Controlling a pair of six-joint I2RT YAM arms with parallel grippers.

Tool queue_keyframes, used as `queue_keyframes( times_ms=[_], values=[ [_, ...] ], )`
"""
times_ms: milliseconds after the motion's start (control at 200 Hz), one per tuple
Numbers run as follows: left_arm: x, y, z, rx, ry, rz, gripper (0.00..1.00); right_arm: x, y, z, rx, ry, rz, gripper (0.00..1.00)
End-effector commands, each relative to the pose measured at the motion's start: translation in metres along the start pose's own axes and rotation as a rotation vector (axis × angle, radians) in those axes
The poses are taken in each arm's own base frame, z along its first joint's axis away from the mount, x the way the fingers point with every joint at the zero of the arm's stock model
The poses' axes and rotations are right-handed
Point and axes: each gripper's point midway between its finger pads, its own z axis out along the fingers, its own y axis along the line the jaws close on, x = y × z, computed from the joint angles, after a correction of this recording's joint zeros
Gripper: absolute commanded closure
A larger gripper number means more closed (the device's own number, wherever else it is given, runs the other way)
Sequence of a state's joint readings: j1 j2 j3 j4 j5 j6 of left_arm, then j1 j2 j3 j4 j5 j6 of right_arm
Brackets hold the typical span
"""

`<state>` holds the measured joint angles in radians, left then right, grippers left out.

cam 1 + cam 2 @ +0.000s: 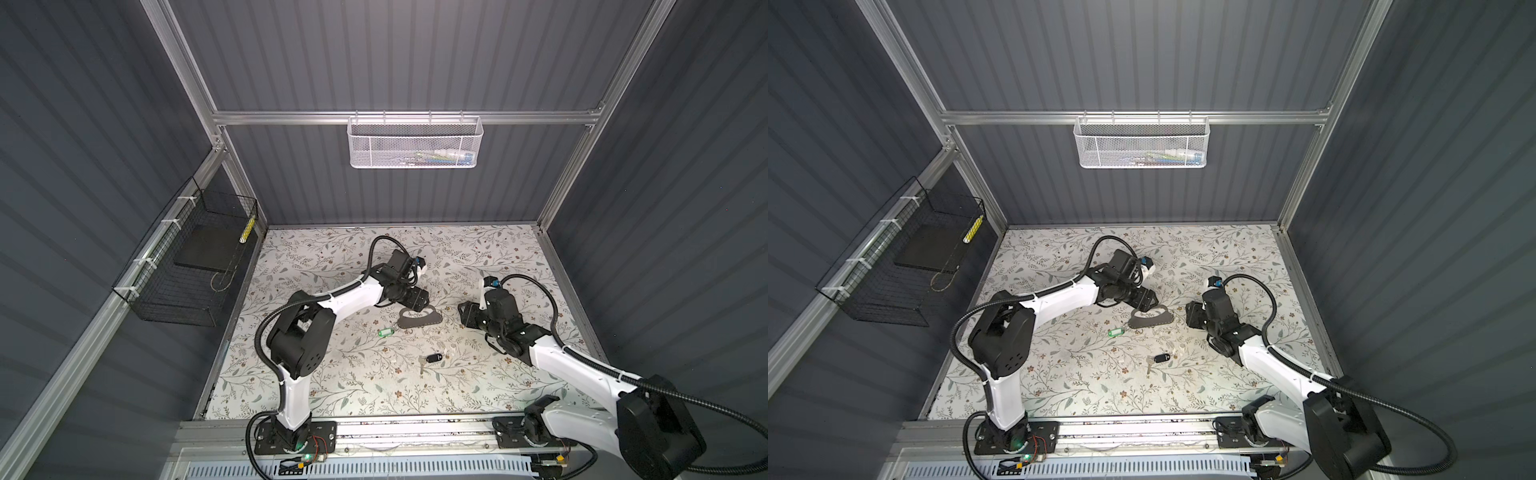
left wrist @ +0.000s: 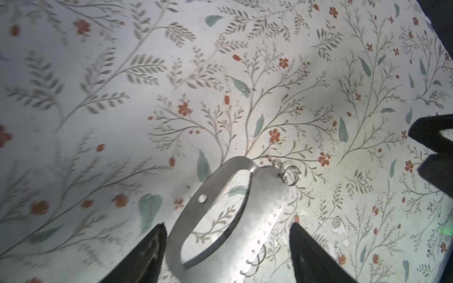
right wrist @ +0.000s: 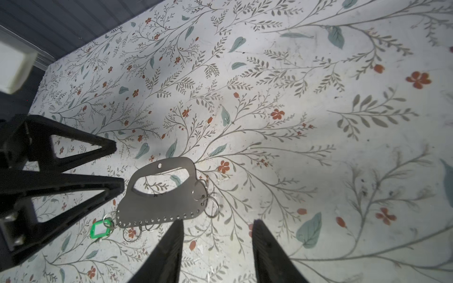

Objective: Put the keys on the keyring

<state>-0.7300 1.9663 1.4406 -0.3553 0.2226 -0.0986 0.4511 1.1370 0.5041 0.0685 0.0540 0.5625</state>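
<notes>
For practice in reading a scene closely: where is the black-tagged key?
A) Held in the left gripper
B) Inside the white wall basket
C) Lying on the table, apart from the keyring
C: in both top views the black-tagged key lies on the table, apart from the keyring.

Keyring (image 2: 267, 196) cut by frame edge; green tag (image 1: 385, 332) key blade too small.

The bench (image 1: 332, 374) is pale, printed with grey-green sprigs, teal leaves and rust-red flowers. The keyring (image 3: 159, 205) is dull grey (its rings (image 3: 205, 196) silver). The green tag (image 3: 100, 229) has a white centre; the black tag (image 1: 435, 358)'s key (image 1: 422, 366) is silver.
</notes>
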Motion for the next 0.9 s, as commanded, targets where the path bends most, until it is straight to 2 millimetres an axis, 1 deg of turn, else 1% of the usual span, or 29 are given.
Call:
queue_keyframes(
  times_ms=[0,35,125,230,325,470,670,800,895],
  values=[
    [-0.006,-0.021,0.007,0.049,0.029,0.012,0.23,-0.013,0.006,-0.010,-0.042,-0.077,0.009,0.42],
    [-0.008,-0.024,0.011,0.054,0.036,0.009,0.25,-0.013,0.006,-0.013,-0.049,-0.083,0.014,0.39],
    [-0.008,-0.030,0.022,0.064,0.061,-0.001,0.28,-0.012,0.000,-0.017,-0.029,-0.105,0.046,0.32],
    [-0.005,-0.030,0.031,0.051,0.083,-0.021,0.31,-0.012,-0.004,-0.021,-0.029,-0.131,0.065,0.24],
    [0.000,-0.028,0.038,0.036,0.101,-0.047,0.34,-0.011,-0.019,-0.027,0.037,-0.152,0.111,0.17],
    [0.006,-0.032,0.049,0.031,0.108,-0.090,0.38,-0.012,-0.022,-0.031,0.045,-0.169,0.156,0.09],
    [0.001,-0.033,0.054,0.013,0.077,-0.130,0.43,-0.011,-0.018,-0.024,0.047,-0.128,0.142,0.03],
    [0.002,-0.035,0.061,-0.002,0.078,-0.147,0.48,-0.008,-0.013,-0.015,0.036,-0.098,0.128,0.03],
    [0.005,-0.038,0.066,-0.013,0.078,-0.150,0.50,-0.008,-0.008,-0.009,0.024,-0.071,0.112,0.06]
  ],
)
